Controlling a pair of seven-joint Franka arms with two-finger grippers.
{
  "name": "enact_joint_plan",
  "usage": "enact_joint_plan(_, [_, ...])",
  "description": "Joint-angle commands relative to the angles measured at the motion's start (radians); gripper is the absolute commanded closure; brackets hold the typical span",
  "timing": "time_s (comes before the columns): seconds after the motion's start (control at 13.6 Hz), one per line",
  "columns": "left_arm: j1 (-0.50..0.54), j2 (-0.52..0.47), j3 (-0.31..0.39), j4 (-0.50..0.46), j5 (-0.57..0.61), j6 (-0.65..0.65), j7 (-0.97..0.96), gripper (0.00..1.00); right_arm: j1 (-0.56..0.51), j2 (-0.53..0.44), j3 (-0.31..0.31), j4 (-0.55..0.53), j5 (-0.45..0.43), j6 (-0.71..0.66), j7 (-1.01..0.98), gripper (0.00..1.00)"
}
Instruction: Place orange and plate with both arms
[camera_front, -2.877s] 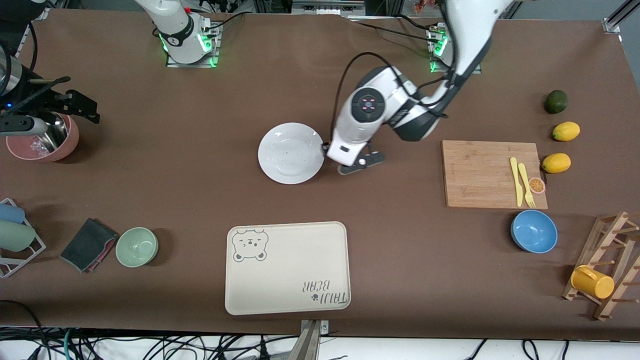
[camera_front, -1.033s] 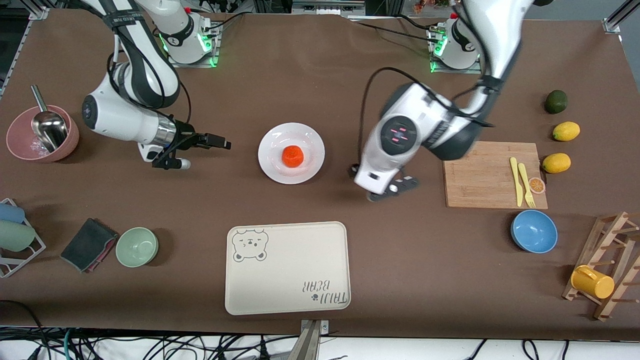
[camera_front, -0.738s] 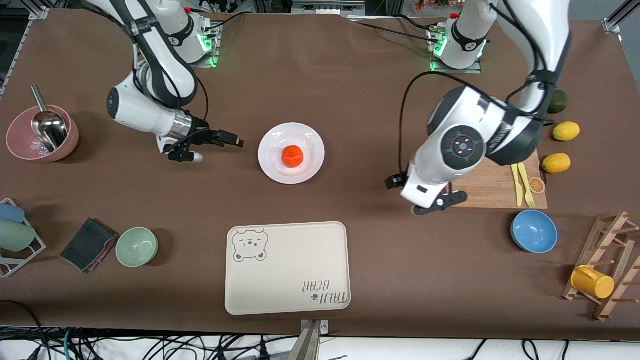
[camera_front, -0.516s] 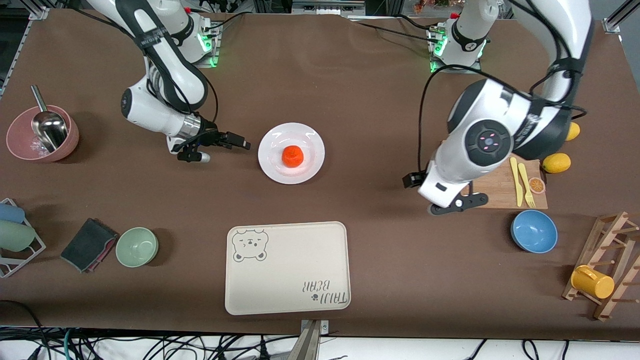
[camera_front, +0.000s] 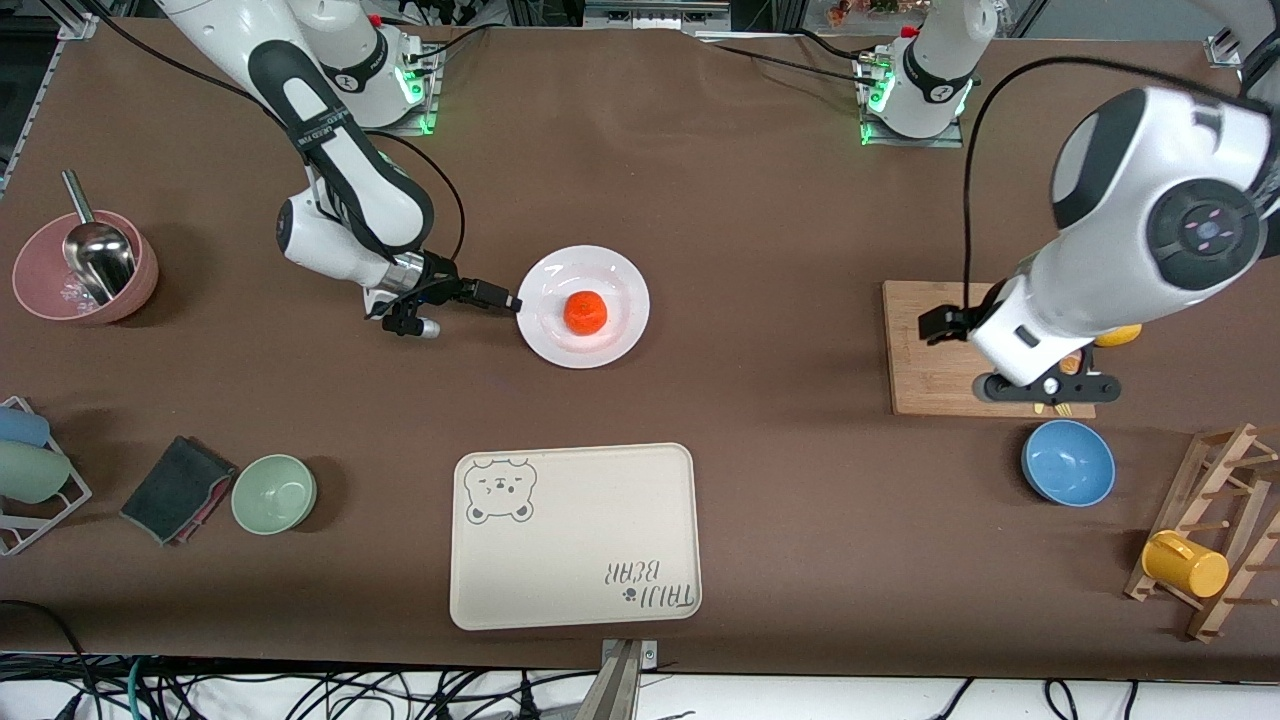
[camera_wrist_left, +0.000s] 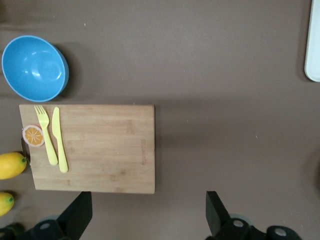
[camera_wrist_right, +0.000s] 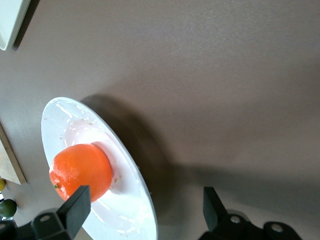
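The orange (camera_front: 585, 311) sits in the middle of the white plate (camera_front: 615, 285) at mid-table. My right gripper (camera_front: 503, 300) is low at the plate's rim on the side toward the right arm's end, open and empty. In the right wrist view the plate (camera_wrist_right: 65, 120) and the orange (camera_wrist_right: 80, 170) lie just ahead of the right gripper (camera_wrist_right: 145, 210), and the rim runs between the spread fingers. My left gripper (camera_front: 960, 335) is up over the wooden cutting board (camera_front: 935, 380), open and empty. It also shows in the left wrist view (camera_wrist_left: 147, 215).
The cream bear tray (camera_front: 575, 535) lies nearer the camera than the plate. The board (camera_wrist_left: 100, 150) carries a yellow fork and knife (camera_wrist_left: 52, 135) and an orange-slice disc (camera_wrist_left: 33, 135). A blue bowl (camera_front: 1068, 462), lemons (camera_wrist_left: 10, 165), a mug rack (camera_front: 1210, 545), a green bowl (camera_front: 274, 493) and a pink bowl (camera_front: 85, 268) stand around.
The orange now sits on the plate. My right gripper has moved in to the plate's rim. My left arm has drawn away from the plate and risen over the cutting board.
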Motion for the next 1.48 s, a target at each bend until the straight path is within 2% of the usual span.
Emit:
enact_joint_plan(0.0, [0.036, -0.087, -0.009, -0.023, -0.036, -0.062, 0.084, 0.0, 0.025, 0.041, 0.008, 0.042, 0.032, 0.017, -0.032, 0.01])
enact_joint_plan(0.3, [0.062, -0.11, -0.01, -0.02, -0.073, -0.074, 0.111, 0.0, 0.036, 0.077, 0.008, 0.079, 0.032, 0.017, -0.034, 0.05])
enact_joint_plan(0.52, [0.065, -0.127, -0.009, -0.014, -0.072, -0.108, 0.112, 0.0, 0.053, 0.087, 0.008, 0.098, 0.032, 0.02, -0.034, 0.19])
enact_joint_plan(0.66, [0.067, -0.127, -0.007, -0.015, -0.073, -0.11, 0.112, 0.0, 0.057, 0.095, 0.008, 0.107, 0.032, 0.023, -0.035, 0.33])
enact_joint_plan(0.81, [0.058, -0.155, 0.011, -0.031, -0.082, -0.102, 0.132, 0.0, 0.07, 0.097, 0.007, 0.115, 0.032, 0.023, -0.049, 0.57])
enact_joint_plan(0.89, [0.041, -0.167, 0.052, -0.047, -0.089, -0.097, 0.167, 0.0, 0.07, 0.103, 0.007, 0.116, 0.032, 0.025, -0.07, 0.7])
enact_joint_plan(0.96, [-0.008, -0.185, 0.133, -0.073, -0.099, -0.085, 0.224, 0.0, 0.068, 0.112, 0.007, 0.116, 0.032, 0.039, -0.099, 0.81])
enact_joint_plan(1.03, [-0.034, -0.214, 0.196, -0.121, -0.136, -0.046, 0.274, 0.0, 0.068, 0.121, 0.007, 0.116, 0.032, 0.057, -0.125, 0.9])
enact_joint_plan(1.11, [-0.048, -0.257, 0.23, -0.182, -0.164, -0.001, 0.301, 0.0, 0.068, 0.13, 0.007, 0.116, 0.032, 0.065, -0.146, 0.97])
enact_joint_plan(1.25, [-0.053, -0.331, 0.252, -0.279, -0.153, 0.088, 0.293, 0.0, 0.068, 0.138, 0.007, 0.118, 0.032, 0.08, -0.164, 1.0])
enact_joint_plan(1.4, [-0.05, -0.343, 0.252, -0.29, -0.145, 0.094, 0.292, 0.0, 0.068, 0.138, 0.007, 0.136, 0.033, 0.08, -0.164, 1.0])
